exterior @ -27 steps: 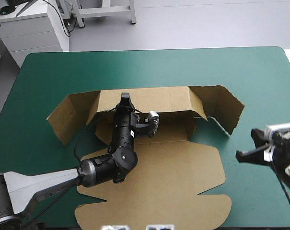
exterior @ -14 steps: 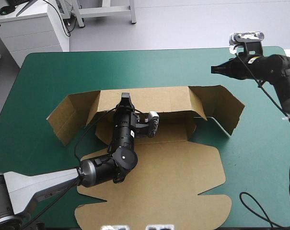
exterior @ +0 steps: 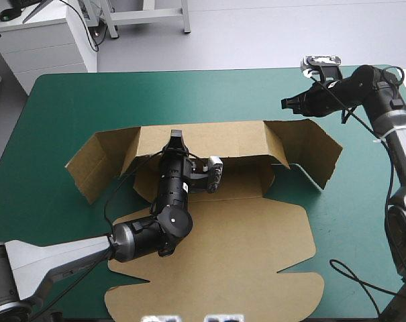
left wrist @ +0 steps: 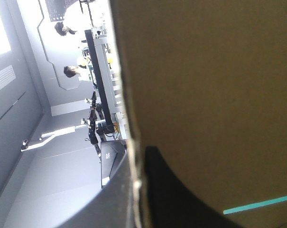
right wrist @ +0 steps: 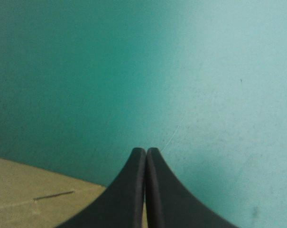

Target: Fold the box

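- Brown board: the box (exterior: 243, 221) lies at mid-bench with its long axis running left to right. Its back wall (exterior: 209, 139) stands raised, a flap angles outward at each end, and the lid (exterior: 223, 261) lies flat toward the near edge.
- Left fingers (exterior: 175, 137): pinched on the top edge of the back wall, left of its middle. In the left wrist view the board (left wrist: 205, 95) passes between them, with one black finger (left wrist: 171, 190) flat against its face.
- Right fingers (exterior: 285, 103): pressed together into a point and holding nothing. They hover over the teal-green bench (exterior: 75, 100) just beyond the far corner of the right flap (exterior: 313, 151), tips aimed leftward. The right wrist view shows the closed arch (right wrist: 142, 159) above bare cover (right wrist: 205, 71), with a corner of board (right wrist: 29, 194) beside and under it.
- Governing relation: the right flap lies just nearward of, and below, the right fingers. That arm is the nearer one and the only free one, so the next move is probably a push turning the flap inward.
- Clearance: open cover lies beyond the box's far side and to its right, and the bench's right edge is well apart.
- Risk, as a judgement: a sideways push could slide the whole sheet, and the left hold on the back wall should act as the anchor.
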Robot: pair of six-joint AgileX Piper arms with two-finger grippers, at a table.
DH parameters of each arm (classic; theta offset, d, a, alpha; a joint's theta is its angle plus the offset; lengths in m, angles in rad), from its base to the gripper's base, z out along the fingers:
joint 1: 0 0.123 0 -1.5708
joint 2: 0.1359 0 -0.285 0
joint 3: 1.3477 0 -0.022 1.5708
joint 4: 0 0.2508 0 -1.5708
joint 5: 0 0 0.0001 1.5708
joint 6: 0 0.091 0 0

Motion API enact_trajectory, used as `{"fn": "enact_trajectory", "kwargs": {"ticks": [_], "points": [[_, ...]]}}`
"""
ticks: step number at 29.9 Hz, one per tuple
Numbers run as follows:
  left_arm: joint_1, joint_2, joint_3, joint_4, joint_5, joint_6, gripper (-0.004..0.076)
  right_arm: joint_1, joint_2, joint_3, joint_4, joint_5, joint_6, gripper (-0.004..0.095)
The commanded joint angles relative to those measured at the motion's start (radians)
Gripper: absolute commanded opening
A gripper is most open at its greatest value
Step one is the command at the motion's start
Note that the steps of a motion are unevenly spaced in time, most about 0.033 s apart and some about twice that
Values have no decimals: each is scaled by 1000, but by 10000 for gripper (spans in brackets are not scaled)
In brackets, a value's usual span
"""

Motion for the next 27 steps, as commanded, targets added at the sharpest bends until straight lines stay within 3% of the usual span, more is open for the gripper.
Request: {"fn": "enact_trajectory", "kwargs": {"ticks": [1, 9, 18, 22, 27], "points": [[-4, -39, -22, 104, 30, 10, -8, -5, -49, -34, 34, 64, -41, -14], [-4, -39, -22, 104, 32, 64, -8, -5, -57, -32, 82, 284, -79, -14], [1, -39, -22, 104, 32, 64, -8, -4, -147, -16, 100, 284, -16, -14], [1, -39, -22, 104, 32, 64, -8, -4, -191, 98, 100, 280, -58, -14], [1, -39, -22, 104, 32, 64, -7, -4, -233, 255, 115, 187, -110, -14]]}}
